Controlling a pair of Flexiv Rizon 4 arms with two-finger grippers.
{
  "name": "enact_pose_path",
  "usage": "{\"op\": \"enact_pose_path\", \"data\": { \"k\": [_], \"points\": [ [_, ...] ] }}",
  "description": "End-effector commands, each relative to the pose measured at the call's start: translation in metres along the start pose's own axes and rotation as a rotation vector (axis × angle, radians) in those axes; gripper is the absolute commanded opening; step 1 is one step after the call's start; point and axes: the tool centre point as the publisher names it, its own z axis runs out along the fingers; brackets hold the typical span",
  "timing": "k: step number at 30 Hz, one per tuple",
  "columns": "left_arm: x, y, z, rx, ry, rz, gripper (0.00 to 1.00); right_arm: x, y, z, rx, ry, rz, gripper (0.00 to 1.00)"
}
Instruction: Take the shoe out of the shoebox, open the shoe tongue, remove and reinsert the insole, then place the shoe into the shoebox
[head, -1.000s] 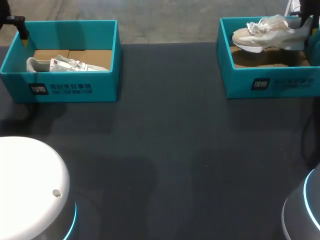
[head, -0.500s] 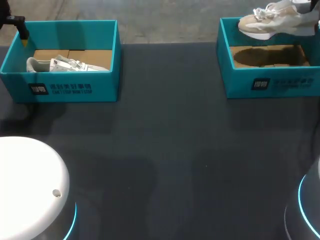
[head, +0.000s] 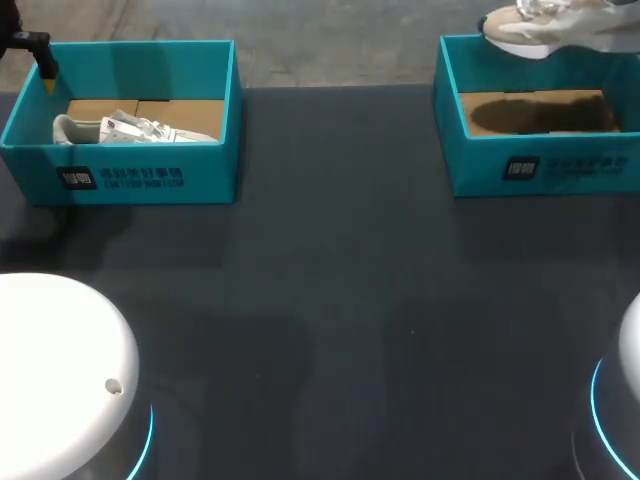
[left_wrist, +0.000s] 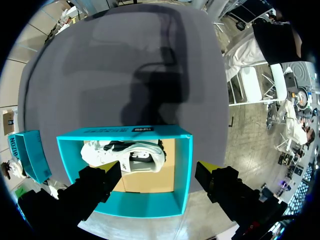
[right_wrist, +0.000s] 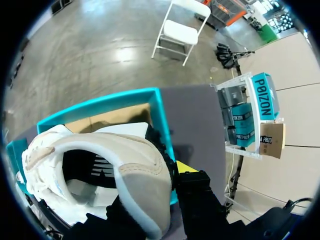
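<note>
A beige shoe (head: 545, 22) hangs above the right teal shoebox (head: 540, 165), whose cardboard floor is bare and shadowed. In the right wrist view my right gripper (right_wrist: 172, 181) is shut on the heel of this shoe (right_wrist: 125, 160), with the box (right_wrist: 100, 106) below it. My left gripper (left_wrist: 157, 172) stands open above the far side of the left teal shoebox (head: 125, 170), apart from it. A white shoe (left_wrist: 125, 156) lies on its side in that box. In the head view only one yellow-tipped finger (head: 46, 68) of the left gripper shows.
The dark tabletop (head: 330, 300) stretches between and in front of the two boxes. The rounded bases of my arms stand at the near left (head: 60, 380) and near right (head: 625, 400) corners.
The right gripper has lifted the beige shoe up out of the right shoebox. The left arm and the white shoe have not moved.
</note>
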Motion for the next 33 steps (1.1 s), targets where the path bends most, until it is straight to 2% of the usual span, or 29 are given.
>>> {"op": "enact_pose_path", "data": {
  "k": [1, 11, 20, 33],
  "points": [
    [0.000, -0.001, 0.000, -0.001, 0.003, 0.000, 1.00, 0.005, -0.029, -0.024, -0.029, 0.008, 0.003, 0.00],
    [0.000, -0.001, 0.000, -0.001, 0.003, 0.000, 1.00, 0.040, -0.093, -0.059, -0.041, 0.019, 0.028, 0.00],
    [0.000, -0.001, 0.000, -0.001, 0.003, 0.000, 1.00, 0.084, -0.158, -0.080, -0.077, 0.050, 0.045, 0.00],
    [0.000, -0.001, 0.000, -0.001, 0.003, 0.000, 1.00, 0.131, -0.248, -0.098, -0.144, 0.019, 0.086, 0.00]
  ]
}}
